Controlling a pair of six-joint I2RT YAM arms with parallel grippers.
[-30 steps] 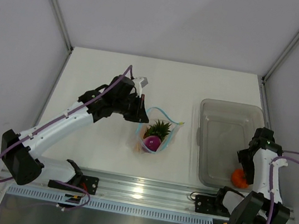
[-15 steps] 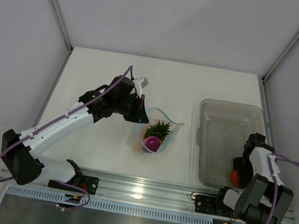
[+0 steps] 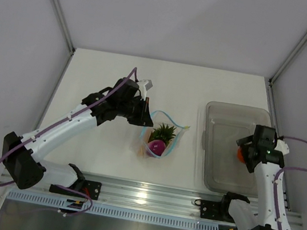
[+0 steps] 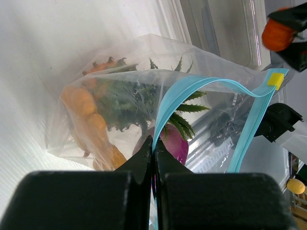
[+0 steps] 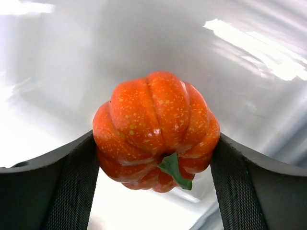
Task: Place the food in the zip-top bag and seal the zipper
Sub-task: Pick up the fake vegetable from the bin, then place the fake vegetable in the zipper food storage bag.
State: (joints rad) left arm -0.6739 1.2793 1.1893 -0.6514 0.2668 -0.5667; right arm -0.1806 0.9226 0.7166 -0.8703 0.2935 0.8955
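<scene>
- Food is partly bagged: one pineapple (image 3: 164, 131), one magenta round piece (image 3: 156, 146) and some lumpy orange pieces (image 4: 91, 120) are seen inside the zip-top bag (image 4: 144, 52). The orange lumps cannot be counted through the crinkled plastic.
- The bag is found at centre frame in the top view, on the table (image 3: 102, 72), with its mouth gaping.
- The left gripper (image 4: 153, 148) is pinched tight on the zipper (image 4: 177, 98), so the mouth edge is held up.
- One red-orange pumpkin (image 5: 156, 120) is clamped between the fingers of the right gripper (image 3: 247, 154), over the grey bin (image 3: 223, 109) at right of frame, well apart from the bag.
- Step judged: transfer of a bin piece to the bag. No other food is seen in the bin.
- Next move judged: the pumpkin is to be carried left to the open mouth and released inside without the rim being knocked. The zipper is then to be pressed closed along its length.
- Counts: one bag, one bin, one zipper, two grippers.
</scene>
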